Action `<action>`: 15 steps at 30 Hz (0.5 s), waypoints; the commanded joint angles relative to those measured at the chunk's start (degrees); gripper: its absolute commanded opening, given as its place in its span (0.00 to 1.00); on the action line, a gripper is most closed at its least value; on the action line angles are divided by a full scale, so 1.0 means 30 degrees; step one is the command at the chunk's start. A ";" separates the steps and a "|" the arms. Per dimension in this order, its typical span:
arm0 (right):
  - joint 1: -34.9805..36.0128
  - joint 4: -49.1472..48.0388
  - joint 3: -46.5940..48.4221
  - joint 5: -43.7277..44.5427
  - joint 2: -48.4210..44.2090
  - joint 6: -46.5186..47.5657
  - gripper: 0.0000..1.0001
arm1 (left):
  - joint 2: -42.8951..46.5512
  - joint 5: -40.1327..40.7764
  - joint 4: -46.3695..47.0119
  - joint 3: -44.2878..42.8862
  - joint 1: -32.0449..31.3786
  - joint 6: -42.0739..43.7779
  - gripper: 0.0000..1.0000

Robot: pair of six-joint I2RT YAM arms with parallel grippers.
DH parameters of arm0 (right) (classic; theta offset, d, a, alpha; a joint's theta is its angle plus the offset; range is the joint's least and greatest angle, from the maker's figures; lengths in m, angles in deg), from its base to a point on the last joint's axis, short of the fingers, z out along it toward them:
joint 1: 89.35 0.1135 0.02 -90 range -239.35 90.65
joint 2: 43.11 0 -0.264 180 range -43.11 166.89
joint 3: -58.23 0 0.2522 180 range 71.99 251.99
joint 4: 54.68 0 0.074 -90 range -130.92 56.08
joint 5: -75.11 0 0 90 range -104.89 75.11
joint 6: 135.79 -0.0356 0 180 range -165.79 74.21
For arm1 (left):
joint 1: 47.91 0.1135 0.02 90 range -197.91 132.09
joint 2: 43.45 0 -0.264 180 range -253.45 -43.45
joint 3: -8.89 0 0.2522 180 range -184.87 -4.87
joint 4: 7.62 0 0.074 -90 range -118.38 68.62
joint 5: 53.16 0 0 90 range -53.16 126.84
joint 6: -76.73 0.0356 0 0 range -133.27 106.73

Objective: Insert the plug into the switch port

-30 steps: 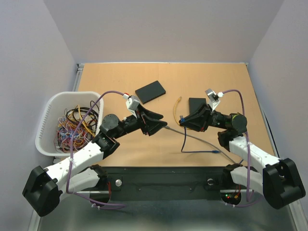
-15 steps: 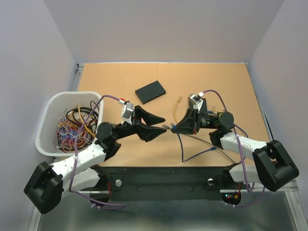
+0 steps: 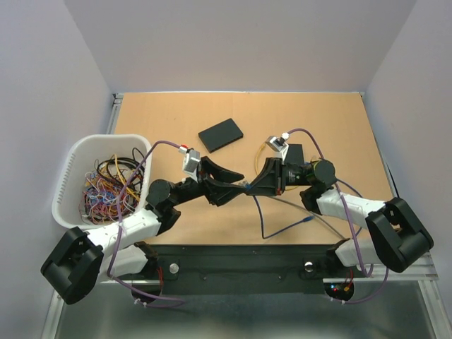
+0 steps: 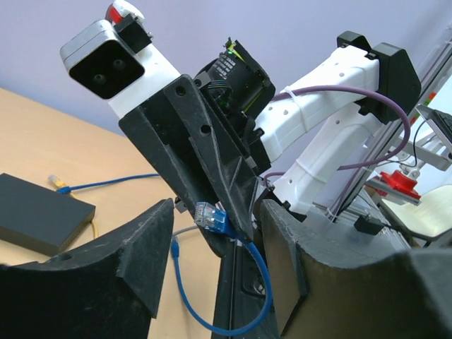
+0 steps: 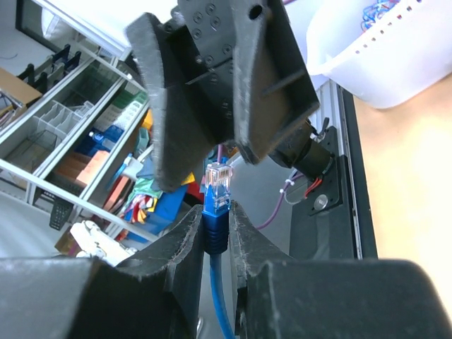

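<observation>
My right gripper (image 3: 253, 186) is shut on the blue boot of a network plug (image 5: 216, 205), whose clear tip sticks out past the fingers. It is held in the air, tip to tip with my open left gripper (image 3: 233, 185). In the left wrist view the plug (image 4: 210, 217) sits between my left fingers (image 4: 120, 261) without touching them. The blue cable (image 3: 263, 219) hangs down onto the table. A black switch box (image 3: 220, 134) lies at centre back. A second black box (image 3: 291, 150) lies partly behind the right arm and also shows in the left wrist view (image 4: 42, 219).
A white basket (image 3: 70, 166) full of coloured cables stands at the left. A yellow-tipped cable (image 3: 262, 149) lies by the second box. A grey cable (image 3: 300, 207) runs across the table's front right. The table's front edge is a black rail (image 3: 240, 265).
My right gripper has moved left with the plug, from beside the second black box up to the left gripper's tips. The left gripper stayed open and shifted slightly.
</observation>
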 commanded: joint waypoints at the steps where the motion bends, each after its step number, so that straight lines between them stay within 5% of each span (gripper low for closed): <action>1: 0.0329 -1.0001 0.1073 0.0328 -0.0030 0.0135 0.00 | 0.0277 0.0386 0.2108 0.0331 -0.0070 0.0089 0.59; 11: 0.0827 -1.0000 0.1367 0.0416 0.0527 0.0311 0.00 | -0.0017 0.0209 0.2578 0.0214 -0.0099 -0.0380 0.29; 15: 0.0915 -0.9971 0.1367 0.0504 0.0615 0.0340 0.03 | 0.0217 0.0268 0.2432 0.0185 -0.0128 -0.0585 0.04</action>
